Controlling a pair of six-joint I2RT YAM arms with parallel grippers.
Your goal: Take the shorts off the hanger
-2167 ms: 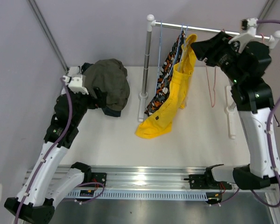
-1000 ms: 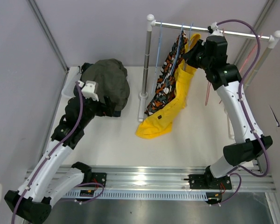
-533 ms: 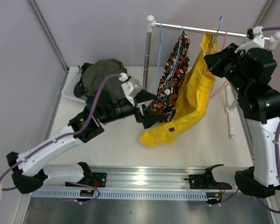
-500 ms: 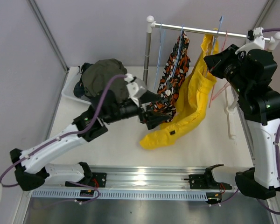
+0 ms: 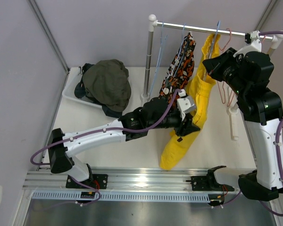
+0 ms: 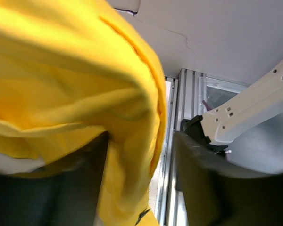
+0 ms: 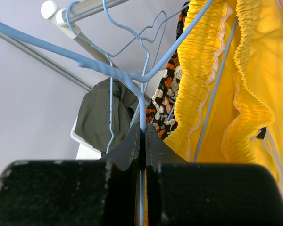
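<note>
1. Two pairs of shorts hang on a slim chrome rail with white ball ends, which stands over the far right part of the white worktop.
2. The soft, bright yellow shorts hang from a thin blue wire hanger. Their elastic waistband is gathered into tight ruffled ridges. Below it the smooth cloth falls in a long, limp band, and its lower end lies on the worktop toward the near edge.
3. Just to their left hang the orange-black-white patterned shorts, blotched like camouflage and drawn into a narrow, folded strip.
4. The right hand is up at the rail, with its two dark fingers pressed together on the blue wire hanger just below where the wires meet.
5. The left arm lies across the worktop from the left edge, and the left hand is at the middle of the yellow shorts. In the wrist view its dark fingers stand apart with a thick fold of yellow cloth between them. The cloth lies against one finger, and a sliver of gap shows beside the other.
6. At the far left corner, crumpled olive green shorts form a domed heap in a shallow white tray. Dark navy cloth shows under the heap's near side.
7. A bare pink wire hanger hangs near the right end of the rail.
</note>
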